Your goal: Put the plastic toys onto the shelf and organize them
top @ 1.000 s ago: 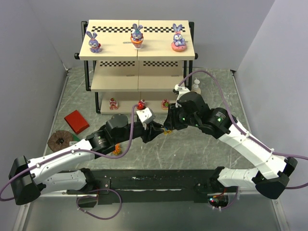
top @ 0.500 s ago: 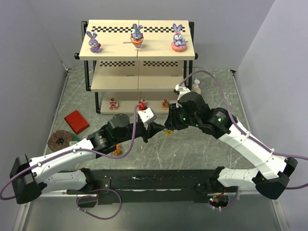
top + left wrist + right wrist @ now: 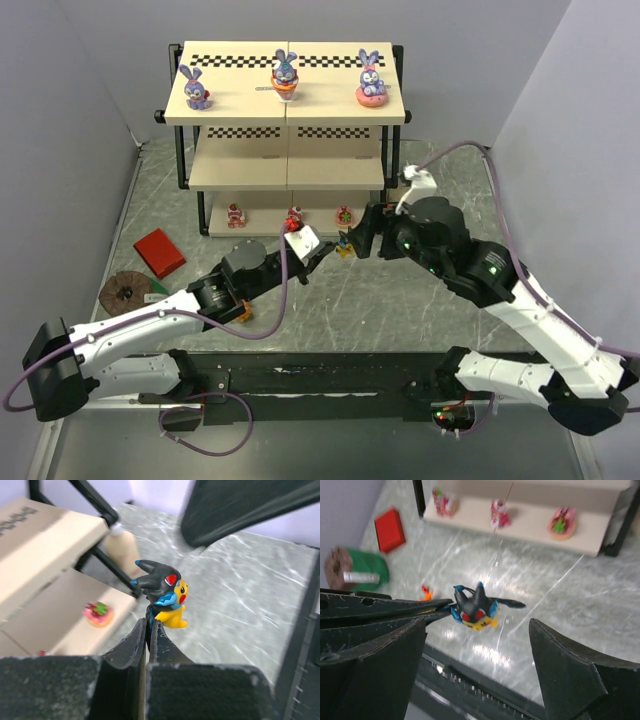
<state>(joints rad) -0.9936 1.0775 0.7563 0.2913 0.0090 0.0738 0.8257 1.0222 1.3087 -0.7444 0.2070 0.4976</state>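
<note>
A dark blue-yellow winged toy [image 3: 343, 243] hangs above the table in front of the shelf [image 3: 285, 112]. My left gripper [image 3: 148, 625] is shut on the thin edge of this toy [image 3: 162, 595]. My right gripper [image 3: 479, 625] stands open just right of the toy [image 3: 475, 607], not touching it. Three purple-blue bunnies [image 3: 285, 78] stand on the top board. Three red-pink figures [image 3: 294, 217] stand on the bottom board. An orange spiky creature [image 3: 243, 313] lies on the table under my left arm.
A red block [image 3: 158, 251] and a brown-and-green round object [image 3: 125, 291] lie on the table at the left. A cream pump bottle [image 3: 120, 545] stands by the shelf's right leg. Grey walls close in both sides.
My left gripper shut on the winged toy. My right gripper then opened, let it go and began to draw back to the right. The left arm carried the toy slightly toward the shelf.
</note>
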